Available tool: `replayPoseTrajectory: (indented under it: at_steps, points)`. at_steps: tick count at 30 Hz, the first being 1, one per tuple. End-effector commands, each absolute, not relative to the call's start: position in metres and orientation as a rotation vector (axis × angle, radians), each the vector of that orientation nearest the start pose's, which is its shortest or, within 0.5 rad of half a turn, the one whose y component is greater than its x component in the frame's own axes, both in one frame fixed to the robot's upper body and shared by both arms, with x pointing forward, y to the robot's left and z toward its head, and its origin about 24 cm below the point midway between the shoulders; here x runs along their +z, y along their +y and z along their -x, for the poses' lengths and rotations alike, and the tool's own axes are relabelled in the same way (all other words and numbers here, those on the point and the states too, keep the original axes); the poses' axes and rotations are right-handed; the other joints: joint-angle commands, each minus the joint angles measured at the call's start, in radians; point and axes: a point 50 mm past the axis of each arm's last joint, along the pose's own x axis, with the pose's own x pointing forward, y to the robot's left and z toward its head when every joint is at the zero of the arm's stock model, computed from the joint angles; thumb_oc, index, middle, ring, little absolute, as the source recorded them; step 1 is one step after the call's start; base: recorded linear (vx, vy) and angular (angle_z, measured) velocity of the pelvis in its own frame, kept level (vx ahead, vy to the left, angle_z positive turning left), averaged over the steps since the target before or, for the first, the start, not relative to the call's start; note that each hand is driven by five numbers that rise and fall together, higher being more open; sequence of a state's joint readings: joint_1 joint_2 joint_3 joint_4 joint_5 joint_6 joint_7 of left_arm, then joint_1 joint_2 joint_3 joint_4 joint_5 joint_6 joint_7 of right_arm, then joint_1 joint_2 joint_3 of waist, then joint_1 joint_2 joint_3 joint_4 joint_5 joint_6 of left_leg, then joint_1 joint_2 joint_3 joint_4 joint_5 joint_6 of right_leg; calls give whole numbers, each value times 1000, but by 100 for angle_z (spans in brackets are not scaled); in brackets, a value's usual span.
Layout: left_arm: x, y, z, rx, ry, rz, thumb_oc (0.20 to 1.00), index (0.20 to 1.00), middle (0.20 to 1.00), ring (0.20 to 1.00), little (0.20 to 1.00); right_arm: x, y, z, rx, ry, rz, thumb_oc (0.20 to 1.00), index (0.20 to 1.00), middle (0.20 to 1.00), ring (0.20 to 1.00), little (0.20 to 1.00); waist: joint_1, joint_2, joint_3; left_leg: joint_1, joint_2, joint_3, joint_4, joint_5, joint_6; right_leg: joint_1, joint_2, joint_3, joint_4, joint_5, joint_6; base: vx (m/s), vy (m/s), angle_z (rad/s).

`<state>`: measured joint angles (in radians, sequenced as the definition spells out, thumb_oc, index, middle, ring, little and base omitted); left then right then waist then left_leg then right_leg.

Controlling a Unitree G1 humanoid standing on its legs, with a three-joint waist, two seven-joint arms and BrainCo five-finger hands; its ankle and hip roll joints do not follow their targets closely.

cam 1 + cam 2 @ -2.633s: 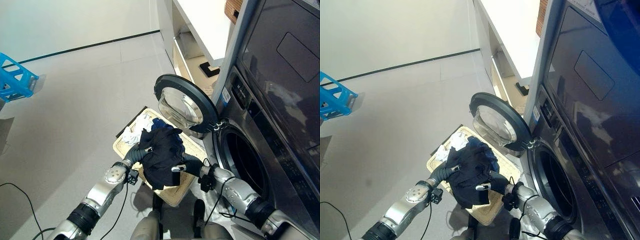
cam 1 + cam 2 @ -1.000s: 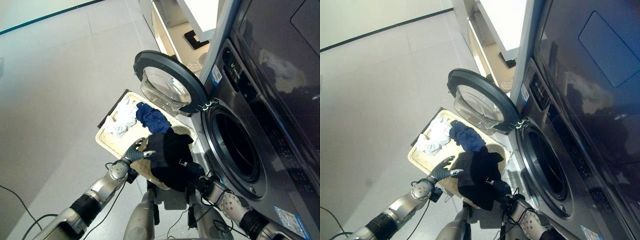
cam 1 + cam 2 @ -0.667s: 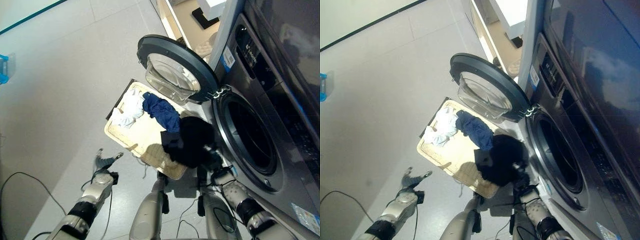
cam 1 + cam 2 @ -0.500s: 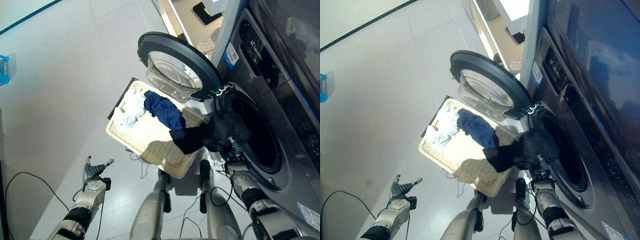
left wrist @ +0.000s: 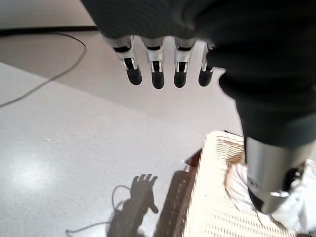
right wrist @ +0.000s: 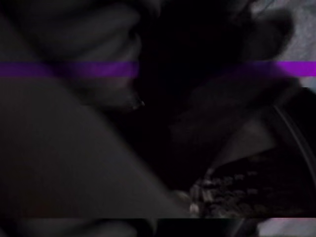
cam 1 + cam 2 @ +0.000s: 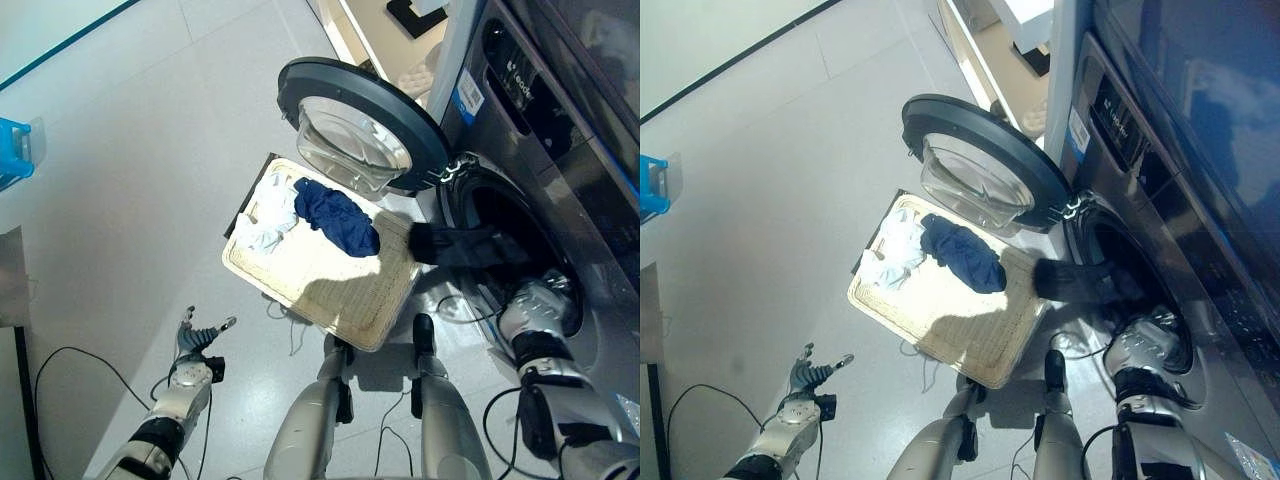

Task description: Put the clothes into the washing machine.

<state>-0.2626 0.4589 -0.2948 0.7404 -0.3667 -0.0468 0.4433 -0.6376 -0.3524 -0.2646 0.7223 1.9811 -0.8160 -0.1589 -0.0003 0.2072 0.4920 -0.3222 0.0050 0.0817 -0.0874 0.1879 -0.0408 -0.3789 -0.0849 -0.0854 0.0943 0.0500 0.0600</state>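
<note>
The washing machine stands at the right with its round door swung open. A black garment lies across the rim of the drum mouth, one end trailing out toward the basket. My right arm reaches into the drum, and the back of its hand shows beside that dark cloth. A cream woven basket on the floor holds a blue garment and a white garment. My left hand hovers open low over the floor, left of the basket; its fingers are straight and hold nothing.
A blue stool sits on the floor at the far left. A white shelf unit stands behind the open door. The basket lies directly under the door, close to the machine's front.
My right arm has pushed the black garment from in front of the opening into the drum mouth. The left hand stays open over the floor.
</note>
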Motion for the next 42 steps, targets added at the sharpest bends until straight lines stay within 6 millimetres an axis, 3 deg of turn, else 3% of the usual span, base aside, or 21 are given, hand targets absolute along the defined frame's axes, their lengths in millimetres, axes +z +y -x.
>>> replayPoseTrajectory:
  at_steps: [1,3,4,5,6,7,8,9,10,11,16,19,21,23,27,30,36,42]
  points:
    - [-9,282,-280,460,408,-391,1000,1000,1000,1000,1000,177,-396,-218,-1248,-1677,-1431,200,200,200,200,200,-67,-27,28,17,-64,32,36,-80,-10,-15,29,0,-8,23,27,-27,-99,-9]
    - [-4,283,-284,454,407,-402,1000,1000,1000,1000,1000,182,-400,-210,-1275,-1724,-1419,200,200,200,200,200,-70,-32,28,9,-64,29,38,-80,-9,-25,30,3,-8,28,30,-40,-85,-9]
    - [-2,283,-285,452,408,-404,1000,1000,1000,1000,1000,185,-401,-209,-1270,-1724,-1422,291,291,291,291,291,-72,-33,28,5,-64,28,38,-79,-9,-28,31,6,-9,30,31,-31,-63,-3]
    - [0,283,-287,450,409,-406,1000,1000,1000,1000,1000,187,-404,-209,-1272,-1688,-1444,501,501,501,501,501,-73,-34,28,0,-65,25,39,-78,-9,-34,32,8,-10,33,32,-45,-66,3]
    - [1,282,-289,442,408,-404,1000,1000,1000,1000,1000,189,-405,-219,-1244,-1547,-1508,1000,1000,1000,1000,1000,-71,-32,28,-11,-68,21,39,-74,-8,-42,30,8,-13,38,33,-44,-57,4]
    - [1,282,-290,441,408,-403,1000,1000,1000,1000,1000,188,-405,-223,-1241,-1507,-1525,1000,1000,1000,1000,1000,-70,-31,28,-13,-69,19,40,-73,-7,-44,30,7,-14,39,34,-46,-58,3]
    - [1,279,-292,431,405,-399,1000,1000,1000,1000,1000,183,-400,-238,-1191,-1379,-1598,1000,1000,1000,1000,1000,-64,-28,28,-22,-73,14,42,-72,-7,-48,28,4,-15,39,33,0,0,0]
    - [1,279,-292,431,405,-399,1000,1000,1000,1000,1000,183,-400,-238,-1191,-1379,-1598,1000,1000,1000,1000,1000,-64,-28,28,-22,-73,14,42,-72,-7,-48,28,4,-15,39,33,-30,-50,0]
    - [0,275,-294,408,404,-397,1000,1000,1000,1000,1000,170,-386,-269,-1036,-1186,-1756,1000,1000,1000,1000,1000,-54,-21,28,-30,-77,9,46,-68,-6,-51,23,-5,-16,41,32,-13,-43,3]
    - [0,273,-294,398,404,-399,1000,1000,1000,1000,1000,169,-376,-279,-991,-1113,-1796,1000,1000,1000,1000,1000,-49,-18,28,-33,-77,9,46,-67,-6,-52,21,-8,-17,42,31,-13,-56,6]
    - [-8,262,-292,377,412,-408,1000,1000,1000,1000,1000,149,-329,-316,-771,-876,-1798,1000,1000,1000,1000,1000,-32,-21,28,-49,-79,8,52,-65,-5,-59,15,-27,-20,47,27,6,-22,9]
    - [-10,255,-292,372,383,-396,1000,1000,1000,1000,1000,122,-310,-334,-656,-706,-1709,1000,1000,1000,1000,1000,-23,-23,28,-59,-78,11,39,-58,-7,-68,18,-32,-29,50,24,6,13,-5]
    - [-9,254,-293,373,370,-389,1000,1000,1000,1000,1000,115,-311,-335,-648,-686,-1671,1000,1000,1000,1000,1000,-20,-24,28,-62,-78,11,36,-56,-7,-70,19,-33,-31,52,24,0,0,0]
    - [-3,251,-296,379,312,-371,1000,1000,1000,1000,1000,95,-318,-329,-677,-681,-1531,1000,1000,1000,1000,1000,-12,-29,28,-68,-78,10,29,-52,-7,-75,20,-39,-36,56,24,-4,1,-2]
    - [18,247,-306,378,198,-366,1000,1000,1000,1000,1000,96,-325,-327,-697,-615,-1240,1000,1000,1000,1000,1000,2,-37,28,-91,-77,9,30,-47,-7,-93,20,-50,-35,61,26,0,0,0]
    - [33,247,-311,393,117,-373,1000,1000,1000,1000,1000,98,-330,-324,-732,-602,-1122,1000,1000,1000,1000,1000,11,-44,28,-100,-77,4,29,-45,-5,-100,20,-57,-35,65,29,-3,-4,2]
    - [56,244,-316,441,-41,-383,1000,1000,1000,1000,1000,98,-326,-322,-747,-607,-1038,1000,1000,1000,1000,1000,19,-63,28,-114,-75,-1,28,-44,-3,-115,23,-65,-35,72,32,-8,-3,7]
    - [80,233,-319,525,-236,-444,1000,1000,1000,1000,1000,79,-297,-327,-712,-511,-1040,1000,1000,1000,1000,1000,17,-89,28,-132,-67,-2,23,-43,-2,-134,28,-61,-44,84,32,-5,11,-1]
